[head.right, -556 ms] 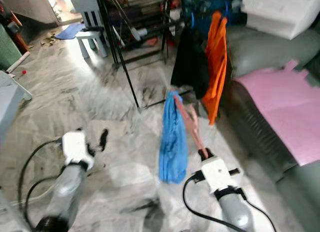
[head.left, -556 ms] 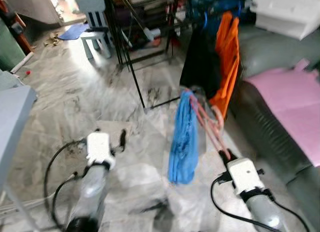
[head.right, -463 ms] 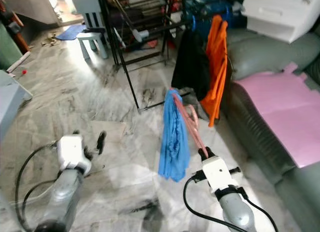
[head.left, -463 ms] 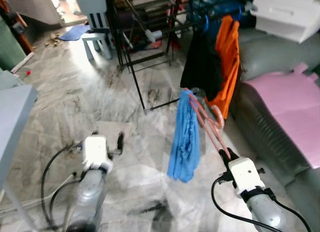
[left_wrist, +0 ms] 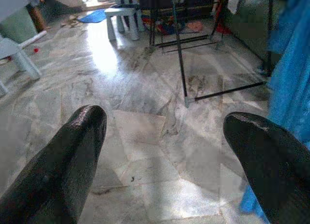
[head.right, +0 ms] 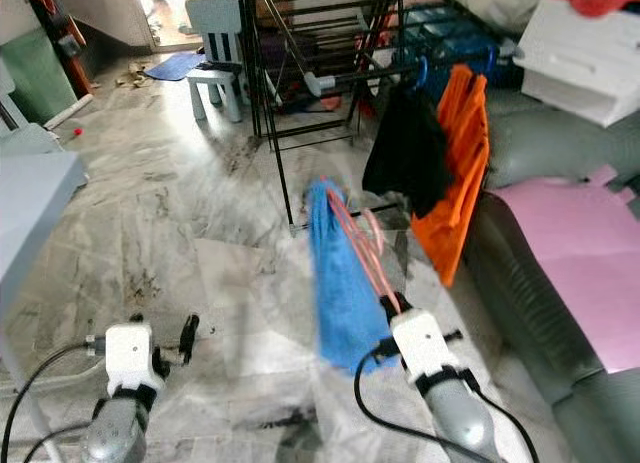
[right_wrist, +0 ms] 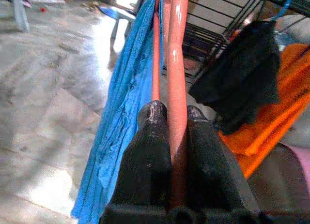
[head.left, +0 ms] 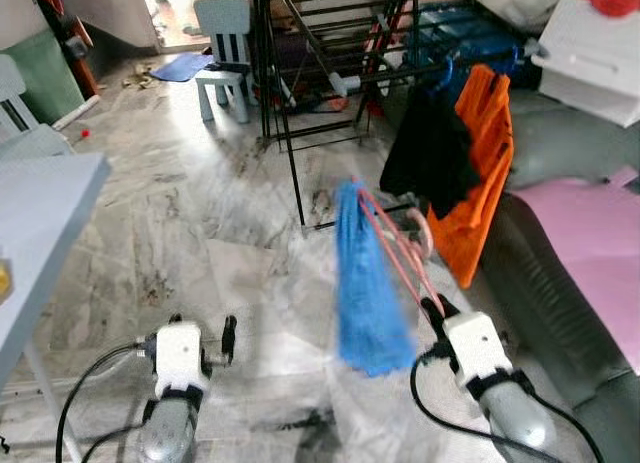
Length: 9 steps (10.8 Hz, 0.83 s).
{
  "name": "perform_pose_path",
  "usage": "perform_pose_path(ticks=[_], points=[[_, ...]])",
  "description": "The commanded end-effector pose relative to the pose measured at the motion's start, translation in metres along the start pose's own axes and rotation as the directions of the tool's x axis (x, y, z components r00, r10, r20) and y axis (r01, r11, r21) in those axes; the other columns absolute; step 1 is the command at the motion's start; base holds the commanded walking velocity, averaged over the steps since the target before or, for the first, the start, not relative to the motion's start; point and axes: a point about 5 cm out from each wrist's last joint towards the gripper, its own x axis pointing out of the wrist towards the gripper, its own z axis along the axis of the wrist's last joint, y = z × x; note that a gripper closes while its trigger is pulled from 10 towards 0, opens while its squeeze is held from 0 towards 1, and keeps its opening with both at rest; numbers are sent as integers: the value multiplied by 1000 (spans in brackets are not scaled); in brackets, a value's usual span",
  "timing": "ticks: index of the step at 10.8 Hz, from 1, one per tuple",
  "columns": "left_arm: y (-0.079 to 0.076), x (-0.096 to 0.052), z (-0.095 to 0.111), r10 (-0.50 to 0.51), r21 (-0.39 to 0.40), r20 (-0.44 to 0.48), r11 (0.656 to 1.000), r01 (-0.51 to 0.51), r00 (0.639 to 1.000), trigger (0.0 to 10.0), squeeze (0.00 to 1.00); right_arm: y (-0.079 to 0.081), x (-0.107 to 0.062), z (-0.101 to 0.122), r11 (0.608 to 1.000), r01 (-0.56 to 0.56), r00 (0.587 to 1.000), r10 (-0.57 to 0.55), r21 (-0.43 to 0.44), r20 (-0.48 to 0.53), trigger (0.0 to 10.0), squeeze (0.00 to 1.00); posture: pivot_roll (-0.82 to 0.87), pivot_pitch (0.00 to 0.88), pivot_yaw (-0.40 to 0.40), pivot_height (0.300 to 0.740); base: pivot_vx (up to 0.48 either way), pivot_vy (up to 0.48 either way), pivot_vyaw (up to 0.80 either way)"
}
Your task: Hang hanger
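While the robot walked toward the drying rack, this was the scene.

Right gripper: the right gripper (right_wrist: 169, 118) was held low and forward, its two black fingers clenched on the bar of a pink hanger (head.left: 395, 245).

Hanger: the pink hanger pointed up and away from the gripper toward the rack, tilted, with a blue cloth (head.left: 365, 288) draped from its far end and hanging down in front of the floor. Its hook was not on any rail.

Left gripper: the left gripper (left_wrist: 169, 132) was held low on the robot's left, its fingers spread wide with nothing between them but marble floor (head.left: 200, 203).

Rack: a black drying rack (head.left: 300, 73) stood ahead. A black garment (head.left: 430, 153) and an orange garment (head.left: 485, 173) hung from a rail at its right end, beside a grey sofa (head.left: 560, 273) with a pink mat (head.left: 595, 233) on it.

Other things: a pale child's chair (head.left: 225, 38) stood at the rack's far left; the corner of a grey table (head.left: 45, 213) sat at the robot's left.

Change: compared with half a second before, the whole view had shifted. The rack and hung clothes sat lower and fuller in view, and the grip on the hanger was unchanged. The camera had moved, not the things.

Meaning for the task: the robot was probably still on the approach. The hanger was yet to be lifted to a free stretch of rail, likely beside the black garment.
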Motion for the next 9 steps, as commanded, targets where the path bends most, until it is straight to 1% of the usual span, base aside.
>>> perform_pose_path(ticks=[1,2,3,4,6,7,8,9], points=[[4,5,2,0,17,1,1000,0,1000,10000,0,2,6,7,999,-31,999,29,36,44,0,0,-57,0,23,740,0,0,0],[4,14,7,0,33,10,999,0,1000,10000,0,9,6,11,991,-110,993,106,71,54,0,0,-58,0,31,740,0,0,0],[0,28,14,-23,49,18,999,22,1000,10000,0,25,0,22,950,-303,951,295,82,91,0,0,-76,0,49,740,0,0,0],[-7,37,17,-44,53,17,998,43,999,10000,0,29,-3,29,911,-402,913,392,92,110,0,0,-95,0,59,740,0,0,0],[-17,44,19,-71,56,13,996,70,997,10000,0,24,-8,53,847,-520,850,499,114,169,0,0,-120,0,72,740,0,0,0],[-19,45,18,-74,56,6,996,74,997,10000,0,21,-8,63,844,-524,846,500,116,188,0,0,-125,0,75,740,0,0,0],[-21,47,15,-79,53,-4,995,79,997,10000,0,24,-9,72,820,-557,825,527,132,204,0,0,-129,0,76,740,0,0,0],[-22,49,15,-81,53,-10,995,82,997,10000,0,26,-11,75,800,-582,809,550,148,207,0,0,-130,0,78,740,0,0,0]])
